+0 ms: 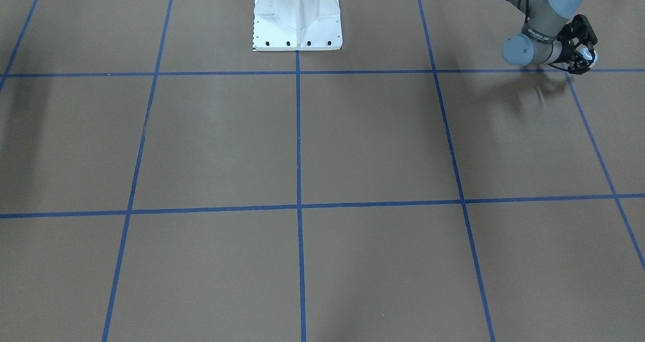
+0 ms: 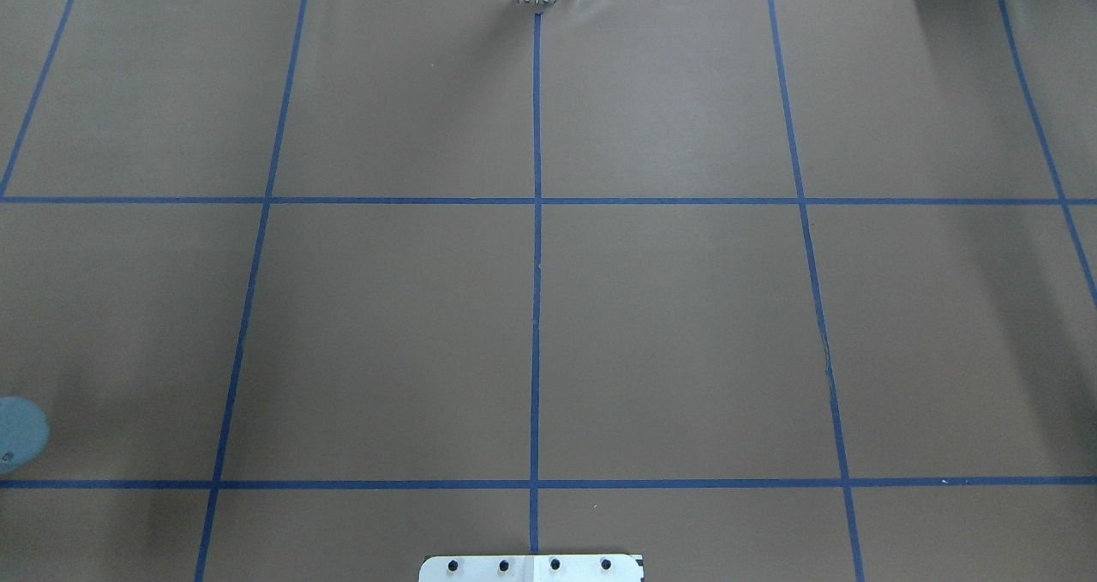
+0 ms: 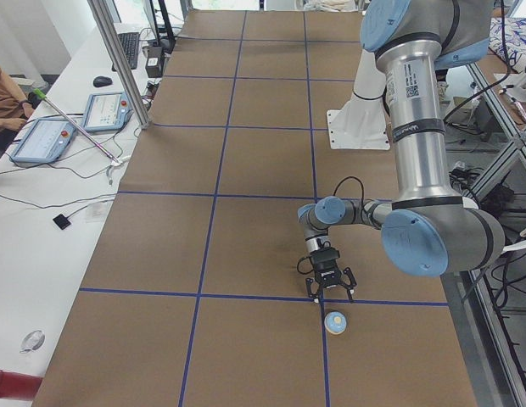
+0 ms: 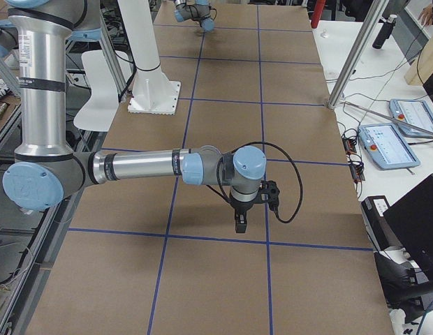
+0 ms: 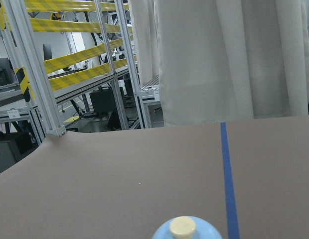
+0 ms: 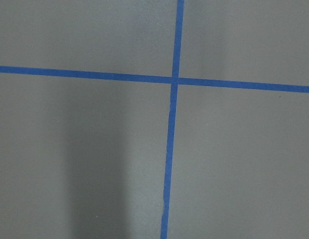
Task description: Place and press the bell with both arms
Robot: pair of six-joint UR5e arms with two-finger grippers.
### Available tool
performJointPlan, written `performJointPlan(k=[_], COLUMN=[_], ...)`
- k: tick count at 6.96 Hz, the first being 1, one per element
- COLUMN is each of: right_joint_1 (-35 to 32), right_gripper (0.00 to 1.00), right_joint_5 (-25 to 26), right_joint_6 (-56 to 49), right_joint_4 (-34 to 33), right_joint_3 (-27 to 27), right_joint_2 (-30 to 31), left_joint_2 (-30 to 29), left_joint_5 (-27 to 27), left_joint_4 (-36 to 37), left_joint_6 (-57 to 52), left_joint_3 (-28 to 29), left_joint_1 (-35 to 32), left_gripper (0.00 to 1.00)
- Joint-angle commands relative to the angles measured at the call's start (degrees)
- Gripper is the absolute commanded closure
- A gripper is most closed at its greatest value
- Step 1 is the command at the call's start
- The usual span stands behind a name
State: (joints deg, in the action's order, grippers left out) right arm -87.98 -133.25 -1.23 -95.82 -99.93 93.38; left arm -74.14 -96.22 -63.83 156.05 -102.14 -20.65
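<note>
The light-blue bell (image 3: 335,322) with its cream button stands on the brown table beside a blue tape line, near the table's left end. My left gripper (image 3: 332,296) hangs just above and short of it, fingers spread open, not touching it. In the front-facing view the bell (image 1: 589,56) shows between the black fingers of the left gripper (image 1: 582,52). The left wrist view shows the bell's top (image 5: 184,228) at its bottom edge. My right gripper (image 4: 240,222) points down over the table's other end; I cannot tell whether it is open or shut.
The white pedestal (image 1: 297,17) is bolted at the robot's side of the table. Blue tape lines (image 6: 170,124) divide the brown cover into squares. A joint cap of the left arm (image 2: 19,429) shows at the overhead view's left edge. Operator desks with tablets (image 3: 42,140) flank the far side.
</note>
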Motion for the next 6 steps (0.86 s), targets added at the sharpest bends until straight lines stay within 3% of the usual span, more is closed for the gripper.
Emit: performJointPlan(k=[1, 6], right_joint_1=[0.0, 0.0], right_gripper=[0.0, 0.0], right_joint_5=[0.0, 0.0], right_joint_6=[0.09, 0.09], right_joint_4=[-0.07, 0.02], right_joint_3=[0.0, 0.0], right_joint_2=[0.05, 0.05], left_joint_2=[-0.13, -1.01], left_joint_5=[1.9, 1.92], left_joint_4=[-1.11, -3.23], left_joint_6=[0.05, 0.66], left_joint_3=[1.85, 5.81], left_joint_1=[0.0, 0.0], left_gripper=[0.0, 0.0])
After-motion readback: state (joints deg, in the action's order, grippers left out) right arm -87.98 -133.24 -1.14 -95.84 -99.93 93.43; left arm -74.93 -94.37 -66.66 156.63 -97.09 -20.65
